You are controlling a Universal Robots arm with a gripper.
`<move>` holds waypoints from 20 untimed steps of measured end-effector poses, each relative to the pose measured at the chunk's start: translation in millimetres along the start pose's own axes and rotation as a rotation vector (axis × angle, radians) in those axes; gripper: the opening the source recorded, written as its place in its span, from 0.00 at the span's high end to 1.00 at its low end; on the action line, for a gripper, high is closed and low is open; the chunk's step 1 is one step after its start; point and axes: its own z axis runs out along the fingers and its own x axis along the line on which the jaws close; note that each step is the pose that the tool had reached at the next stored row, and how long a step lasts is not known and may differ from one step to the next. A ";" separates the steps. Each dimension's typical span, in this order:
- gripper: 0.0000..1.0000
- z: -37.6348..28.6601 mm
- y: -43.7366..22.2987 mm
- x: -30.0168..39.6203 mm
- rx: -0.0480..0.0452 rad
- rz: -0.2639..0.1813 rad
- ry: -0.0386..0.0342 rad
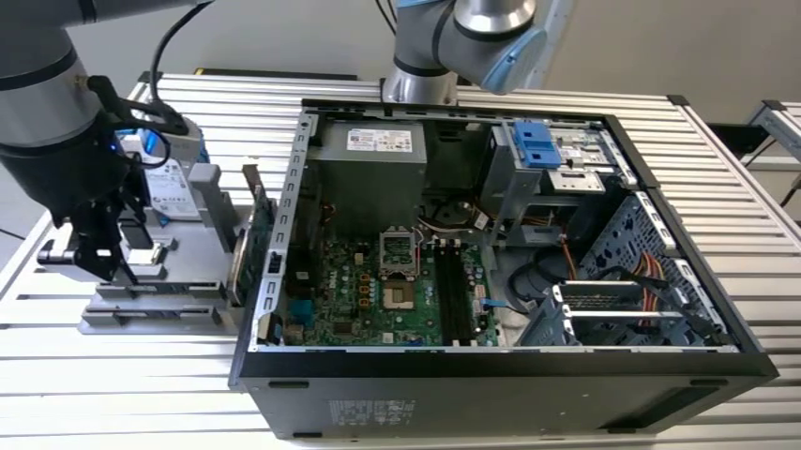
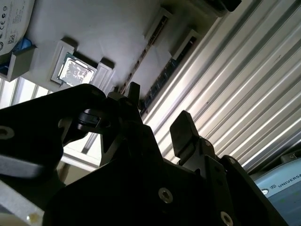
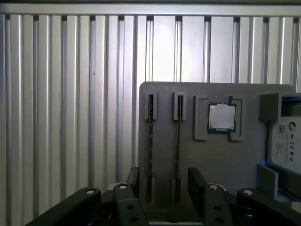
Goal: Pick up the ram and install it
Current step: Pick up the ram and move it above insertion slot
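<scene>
From my desk, little print here is clear enough to quote. In the exterior view, a white label (image 1: 377,141) sits on the power supply (image 1: 363,187), between ten and eleven o'clock inside the open computer case (image 1: 269,281), its lines only specks. A pale sticker (image 1: 375,412) on the case's outer wall at six o'clock is a grey smear. The hard drive (image 1: 172,192), at nine o'clock from the case, wears a white label; in the first wrist view that label (image 3: 286,141) shows small round symbols, possibly certification marks. In the second wrist view, a blue-grey joint cap (image 2: 282,188) carries dark capitals, partly cut off.
</scene>
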 end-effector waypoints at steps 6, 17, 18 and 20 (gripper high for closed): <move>0.00 4.9 0.1 -0.1 -0.0003 0.012 -0.0005; 0.00 13.6 -0.1 0.1 -0.0005 0.019 -0.0007; 0.00 14.3 -0.1 0.3 -0.0006 0.019 -0.0006; 0.00 15.7 -0.2 0.7 -0.0005 0.019 -0.0007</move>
